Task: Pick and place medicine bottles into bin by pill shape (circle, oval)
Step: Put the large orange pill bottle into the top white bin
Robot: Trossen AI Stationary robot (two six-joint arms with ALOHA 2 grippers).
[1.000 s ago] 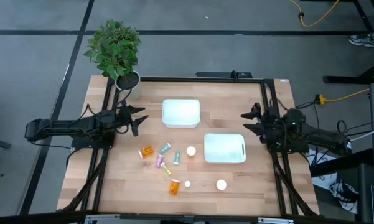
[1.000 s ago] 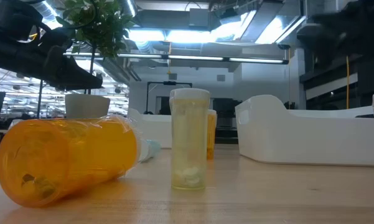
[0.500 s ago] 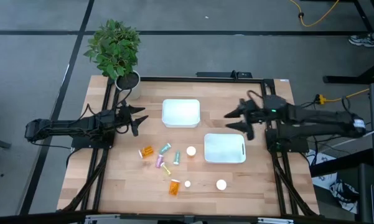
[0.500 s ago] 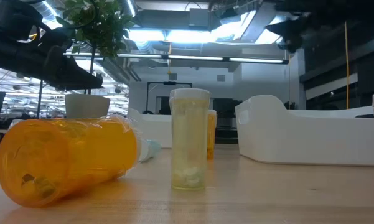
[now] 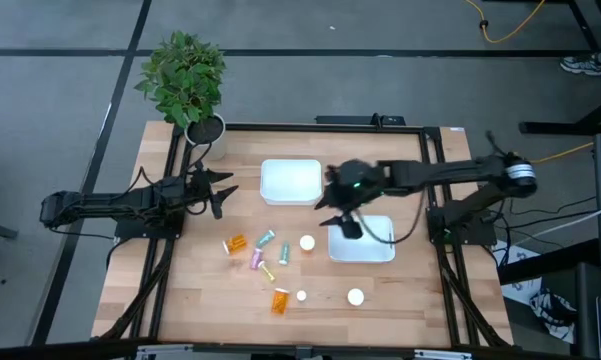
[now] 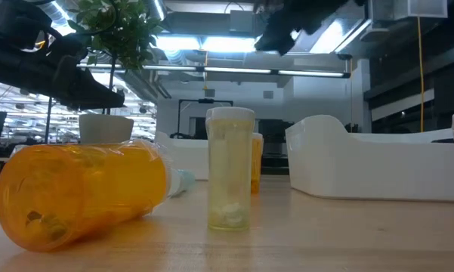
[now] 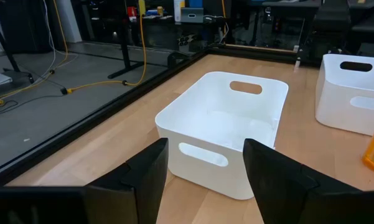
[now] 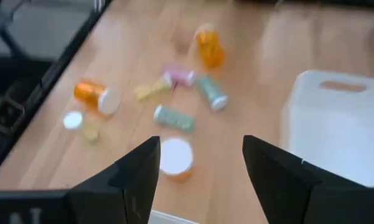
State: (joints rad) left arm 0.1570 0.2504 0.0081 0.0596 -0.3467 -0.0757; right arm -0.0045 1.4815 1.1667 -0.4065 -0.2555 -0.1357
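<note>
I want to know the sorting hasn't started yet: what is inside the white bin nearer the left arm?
Nothing shows inside the white bin: the left wrist view sees its bare white floor and far wall. The strip of floor behind its near wall is hidden. The left gripper hangs open short of it.

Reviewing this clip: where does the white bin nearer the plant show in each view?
High view: far bin, centre, just below the table's top edge.
Low view: cannot tell; perhaps the white strip behind the lying orange bottle.
Left wrist view: centre, straight ahead of the fingers.
Right wrist view: right side.
Shared landmark: the near bin, on the right in the low view and left wrist view.
</note>
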